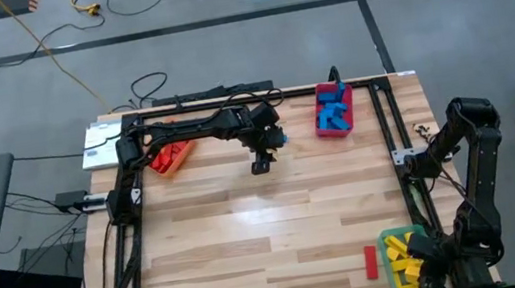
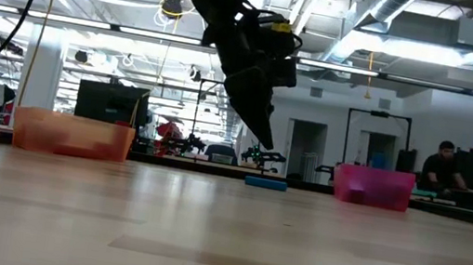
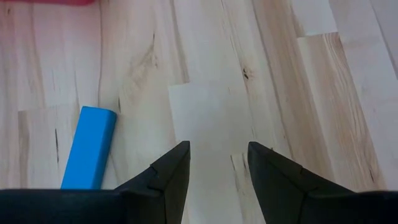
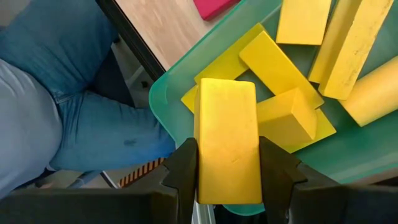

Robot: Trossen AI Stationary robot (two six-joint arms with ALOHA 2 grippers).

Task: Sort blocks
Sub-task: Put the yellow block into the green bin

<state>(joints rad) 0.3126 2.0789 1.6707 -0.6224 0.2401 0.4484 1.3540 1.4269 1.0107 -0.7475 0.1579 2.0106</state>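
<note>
My left gripper (image 3: 217, 162) hangs open over bare table at the far middle (image 1: 261, 167), with nothing between its fingers. A blue block (image 3: 90, 149) lies flat on the wood just beside it (image 2: 265, 183). My right gripper (image 4: 227, 149) is at the near right corner (image 1: 424, 264), shut on a yellow block (image 4: 227, 124) above the green bin (image 4: 171, 93). That bin holds several yellow blocks (image 4: 283, 62). A red block (image 1: 371, 261) lies on the table left of the green bin (image 1: 390, 246). My right gripper pinches the yellow block by its two long sides (image 4: 208, 174) between its two fingers, at the end nearest the wrist. The fingers slant down from above and lie along the block. The block juts out past the fingertips over the bin's corner, above the other yellow blocks.
An orange bin (image 1: 170, 156) with red blocks stands at the far left, and a red bin (image 1: 334, 113) with blue blocks at the far right. A black frame (image 1: 393, 135) runs along the table's edges. A person's legs in jeans (image 4: 62, 93) stand close to the near right corner.
</note>
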